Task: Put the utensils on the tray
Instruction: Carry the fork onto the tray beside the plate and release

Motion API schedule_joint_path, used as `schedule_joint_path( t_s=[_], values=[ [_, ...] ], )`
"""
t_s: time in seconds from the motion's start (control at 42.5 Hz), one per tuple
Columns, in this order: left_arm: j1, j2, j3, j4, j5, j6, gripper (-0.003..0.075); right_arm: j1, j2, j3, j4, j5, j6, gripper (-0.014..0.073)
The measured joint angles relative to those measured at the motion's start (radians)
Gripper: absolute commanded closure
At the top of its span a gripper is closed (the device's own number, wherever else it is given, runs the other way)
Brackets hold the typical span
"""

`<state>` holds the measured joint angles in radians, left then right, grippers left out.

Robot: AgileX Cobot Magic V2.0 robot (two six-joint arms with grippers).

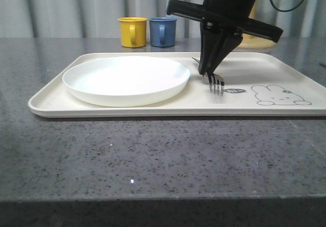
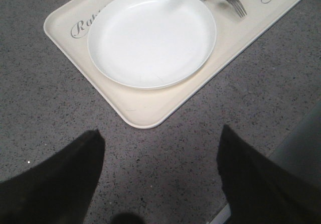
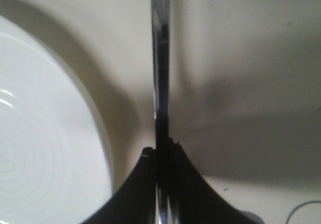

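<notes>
While the right claw (image 1: 208,73) pinches the fork (image 1: 216,82) over the tray (image 1: 153,107), tines touch it beside the plate (image 1: 126,79). The left claw (image 2: 160,184) hangs wide over the surface (image 1: 153,155).

The table (image 1: 153,161) is dark grey speckled stone. A cream tray (image 1: 117,111) lies flat on it, one long edge toward the front. Behind the tray's far edge stand two mugs, yellow (image 1: 132,31) and blue (image 1: 162,31), just beside each other — handles facing front.
</notes>
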<state>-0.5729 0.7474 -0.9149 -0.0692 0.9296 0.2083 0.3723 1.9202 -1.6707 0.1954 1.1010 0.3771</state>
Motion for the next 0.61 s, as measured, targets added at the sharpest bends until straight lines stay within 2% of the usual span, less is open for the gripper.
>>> schedule_joint_path(
  t_s=[0.141, 0.212, 0.494, 0.611],
  values=[
    [0.0, 0.0, 0.0, 0.0, 0.0, 0.0, 0.0247, 0.0, 0.004, 0.0, 0.0, 0.0, 0.002, 0.0333],
    [0.0, 0.0, 0.0, 0.0, 0.0, 0.0, 0.0247, 0.0, 0.006, 0.0, -0.002, 0.0, 0.002, 0.0295],
    [0.0, 0.0, 0.0, -0.001, 0.0, 0.0, 0.0247, 0.0, 0.008, 0.0, -0.039, -0.016, 0.002, 0.029],
    [0.0, 0.0, 0.0, -0.001, 0.0, 0.0, 0.0247, 0.0, -0.014, 0.0, -0.094, -0.01, -0.01, 0.0291]
  ],
)
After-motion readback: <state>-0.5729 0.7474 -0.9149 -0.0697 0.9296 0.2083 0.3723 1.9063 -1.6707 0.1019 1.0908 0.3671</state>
